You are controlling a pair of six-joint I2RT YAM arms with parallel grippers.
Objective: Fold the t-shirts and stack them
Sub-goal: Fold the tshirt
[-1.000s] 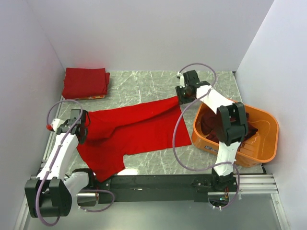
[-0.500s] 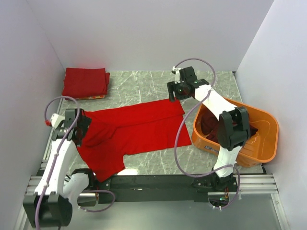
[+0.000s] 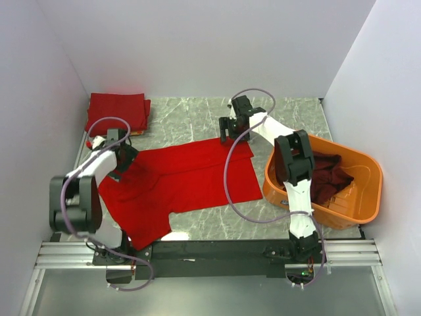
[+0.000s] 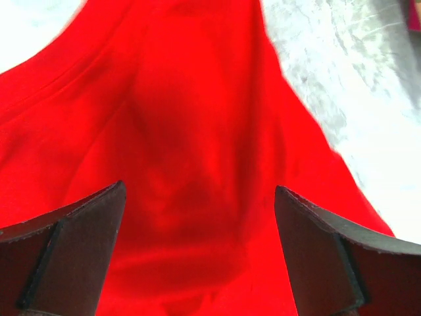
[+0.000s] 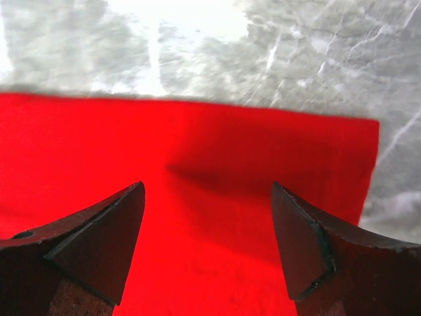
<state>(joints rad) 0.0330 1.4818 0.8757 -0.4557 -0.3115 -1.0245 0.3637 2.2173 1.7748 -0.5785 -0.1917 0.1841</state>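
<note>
A bright red t-shirt [image 3: 181, 181] lies spread on the marble table, one sleeve reaching the near edge. My left gripper [image 3: 125, 160] hovers open over its left part, the red cloth [image 4: 197, 164] lying loose between the jaws. My right gripper [image 3: 230, 130] stands open just above the shirt's far right corner [image 5: 316, 151], holding nothing. A folded red t-shirt stack [image 3: 117, 113] sits at the far left corner. A dark maroon t-shirt [image 3: 325, 178] lies in the orange tub [image 3: 365, 197].
The orange tub stands at the right side of the table, close to the right arm's elbow. White walls close in the left, back and right. Bare marble [image 3: 197, 115] shows between the folded stack and the right gripper.
Both grippers have opened and let go of the red shirt, which now lies flat. The right gripper moved left and back from the corner; the left gripper moved up and to the right.
</note>
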